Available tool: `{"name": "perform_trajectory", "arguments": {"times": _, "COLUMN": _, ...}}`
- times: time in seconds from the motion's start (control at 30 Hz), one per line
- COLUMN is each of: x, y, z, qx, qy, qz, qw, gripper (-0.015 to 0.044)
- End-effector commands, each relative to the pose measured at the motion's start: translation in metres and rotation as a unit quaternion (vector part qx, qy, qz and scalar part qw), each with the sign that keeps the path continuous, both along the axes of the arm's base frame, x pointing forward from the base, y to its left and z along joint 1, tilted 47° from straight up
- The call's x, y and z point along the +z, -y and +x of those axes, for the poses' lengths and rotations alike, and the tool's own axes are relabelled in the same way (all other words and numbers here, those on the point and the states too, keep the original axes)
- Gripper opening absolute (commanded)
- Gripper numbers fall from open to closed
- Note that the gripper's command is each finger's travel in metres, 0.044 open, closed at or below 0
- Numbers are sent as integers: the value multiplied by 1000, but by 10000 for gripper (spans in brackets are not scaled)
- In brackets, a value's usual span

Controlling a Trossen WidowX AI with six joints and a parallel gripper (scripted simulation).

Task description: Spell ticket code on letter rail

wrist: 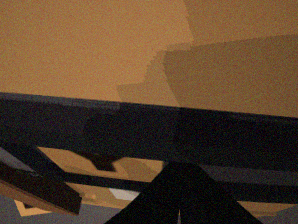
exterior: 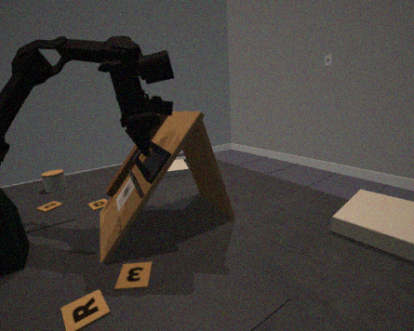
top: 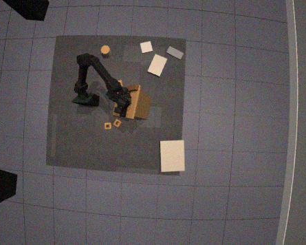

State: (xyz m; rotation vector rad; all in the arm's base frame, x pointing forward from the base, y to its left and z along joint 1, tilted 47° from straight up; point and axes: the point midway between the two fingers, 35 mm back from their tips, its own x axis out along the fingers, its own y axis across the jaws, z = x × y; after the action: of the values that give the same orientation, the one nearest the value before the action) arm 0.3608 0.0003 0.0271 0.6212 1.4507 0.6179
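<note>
One lettered tile sits in the board's rail beside the tool, whose fingertips are pressed together on nothing; excessive downward or sideways force there could skew the tile or shift the board.

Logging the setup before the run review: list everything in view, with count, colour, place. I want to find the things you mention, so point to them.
letter tiles: at least five, tan with dark letters; R (top: 108,126) (exterior: 85,311) and another (top: 117,122) (exterior: 134,275) near the board, two beyond it, one in the rail
board: 1, wooden tan (top: 137,103) (exterior: 108,232) (wrist: 75,45), leaning
rail: 1, black (exterior: 162,160) (wrist: 50,117), across board
ticket: 1, white (exterior: 126,195), on board below rail
cylinder: 1, grey, tan top (top: 105,49) (exterior: 54,180), behind arm
slabs: 3 cream, 1 grey (top: 175,52), counter edges
arm: 1, black (top: 100,69) (exterior: 86,50)
pincer: 1, black (exterior: 146,152) (wrist: 179,200), shut, at rail
</note>
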Motion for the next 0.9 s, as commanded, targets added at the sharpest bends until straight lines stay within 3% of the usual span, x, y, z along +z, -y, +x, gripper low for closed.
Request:
{"name": "perform_trajectory", "arguments": {"times": 0.0, "x": 2, "y": -1, "z": 0, "qx": -2, "qy": 1, "qz": 2, "qw": 1000, "gripper": 0}}
{"name": "perform_trajectory", "arguments": {"times": 0.87, "x": 8, "y": -7, "z": 0, "qx": -2, "qy": 1, "qz": 2, "qw": 1000, "gripper": 0}}
